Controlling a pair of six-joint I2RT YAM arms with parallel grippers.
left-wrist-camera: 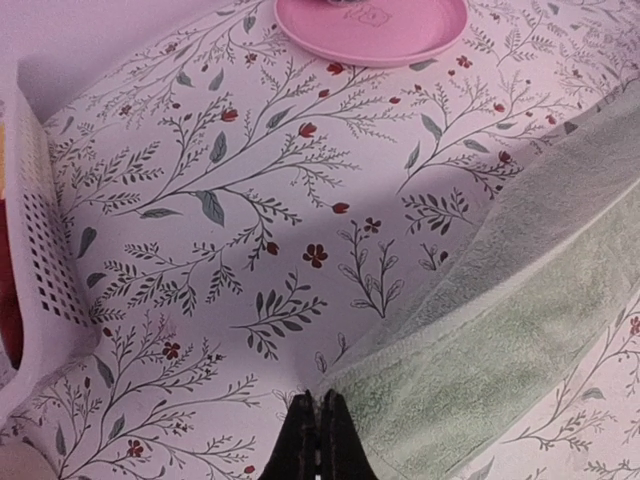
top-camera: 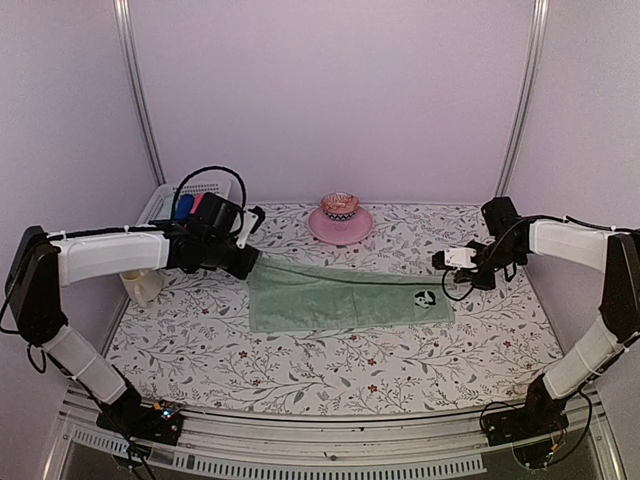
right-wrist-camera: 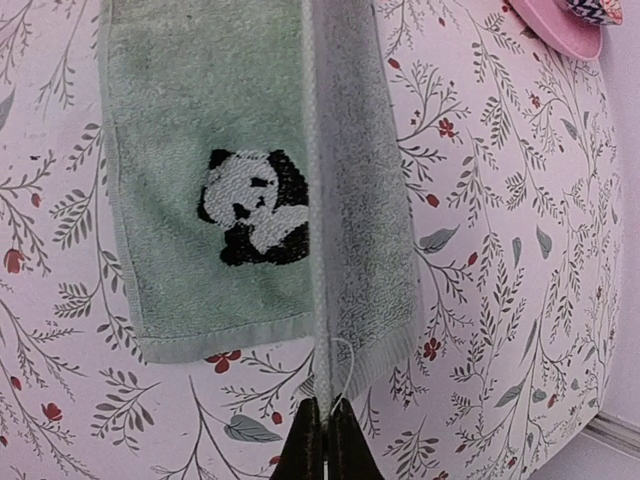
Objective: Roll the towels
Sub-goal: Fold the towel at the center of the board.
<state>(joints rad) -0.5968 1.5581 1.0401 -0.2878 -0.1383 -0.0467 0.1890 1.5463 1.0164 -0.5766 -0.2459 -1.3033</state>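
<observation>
At the bottom of each wrist view the black jaws are pressed together. The left gripper (left-wrist-camera: 318,440) nips one far corner of the green towel (top-camera: 340,300), and the right gripper (right-wrist-camera: 325,440) nips the other, beside the panda motif (right-wrist-camera: 250,215). Between them the towel's far long edge runs raised as a taut line. The rest lies flat across the middle of the top view on the floral table cover (top-camera: 300,380), long side left to right.

The cloth looks light, soft and limp, so it will likely sag and crease wherever it is not held. Corners and hemmed edges seem the best holds, since a pinch mid-cloth would only bunch it.

Toward the lower frame, the cover gives open room for rolling. Beyond the towel, upper centre, a pink plate (top-camera: 340,228) carrying a small patterned bowl (top-camera: 340,205) stands near. A white basket (top-camera: 160,205) sits upper left, close to the left arm. Whether there is another towel I cannot make out.
</observation>
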